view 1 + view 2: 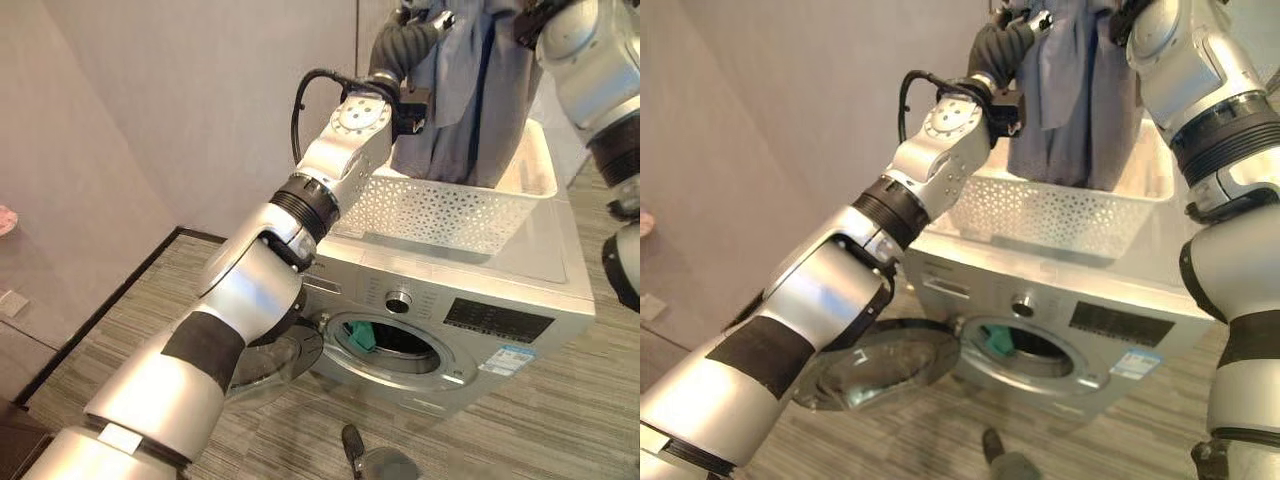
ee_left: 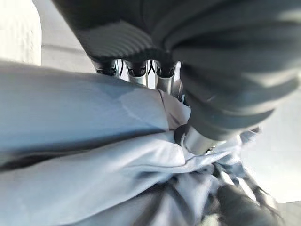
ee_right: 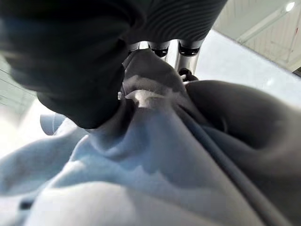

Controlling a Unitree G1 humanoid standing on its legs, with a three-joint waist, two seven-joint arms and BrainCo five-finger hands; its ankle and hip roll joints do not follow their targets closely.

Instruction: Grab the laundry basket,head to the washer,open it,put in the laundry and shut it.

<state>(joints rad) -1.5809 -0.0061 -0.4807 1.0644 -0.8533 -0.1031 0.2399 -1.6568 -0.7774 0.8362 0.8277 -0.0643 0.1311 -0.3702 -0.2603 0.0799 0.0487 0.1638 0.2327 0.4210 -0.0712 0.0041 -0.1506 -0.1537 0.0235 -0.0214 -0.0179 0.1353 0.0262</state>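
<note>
Atop the washer (image 1: 540, 262), basket (image 1: 440, 212) holds hand-gripped blue garment (image 1: 470, 90).

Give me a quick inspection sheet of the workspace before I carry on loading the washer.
Surface: washing machine top, carrying the basket.
Job's things: white perforated laundry basket on the washer; blue-grey garment lifted above it; washer door swung open; something green in the drum.
Clutter: dark object on the floor before the washer, cannot tell what.
Hands: left hand and right hand both gripping the garment.
Cables: nothing seen apart from the robot's own.
Surroundings: grey wall, striped floor.
</note>
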